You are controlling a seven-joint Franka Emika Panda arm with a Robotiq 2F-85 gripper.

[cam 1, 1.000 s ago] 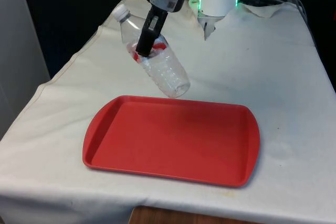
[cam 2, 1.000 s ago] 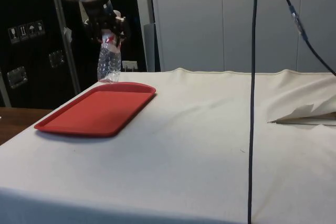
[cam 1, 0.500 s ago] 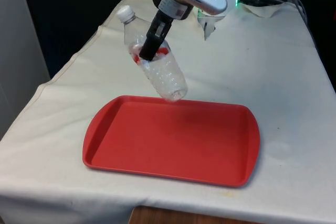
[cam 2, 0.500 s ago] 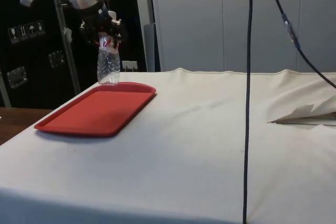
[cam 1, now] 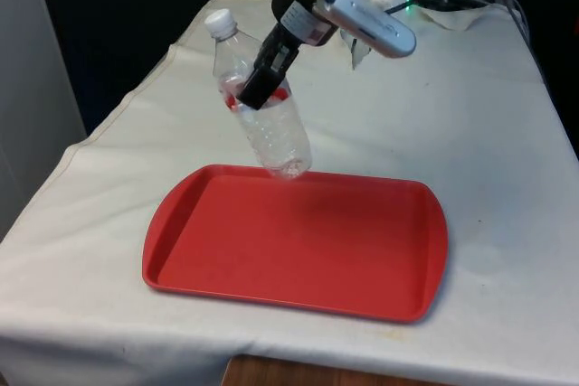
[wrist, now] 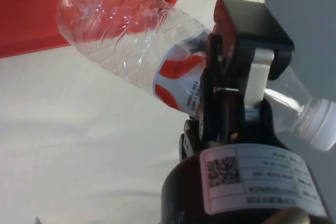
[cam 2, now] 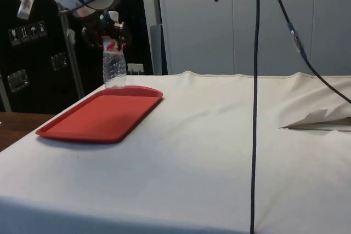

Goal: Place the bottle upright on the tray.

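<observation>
A clear plastic bottle [cam 1: 268,119] with a white cap and a red and white label hangs in the air, tilted, cap towards the front view's left. My gripper [cam 1: 256,89] is shut on the bottle at its label. The bottle's base hovers just above the far edge of the red tray [cam 1: 298,241]. In the side view the bottle [cam 2: 114,67] stands nearly upright over the tray's far end [cam 2: 101,118], held by the gripper [cam 2: 110,41]. The wrist view has the bottle [wrist: 136,56] crossing between the black fingers [wrist: 223,95], with a corner of the tray [wrist: 31,14] beyond it.
The tray lies near the table's front edge on the white cloth [cam 1: 470,133]. A fold of cloth [cam 2: 318,119] rises at the side view's right. A black cable [cam 2: 255,102] hangs down in front of the side camera.
The arm has turned the bottle more upright and brought its base a little towards the tray's far edge. The grip has not changed.
</observation>
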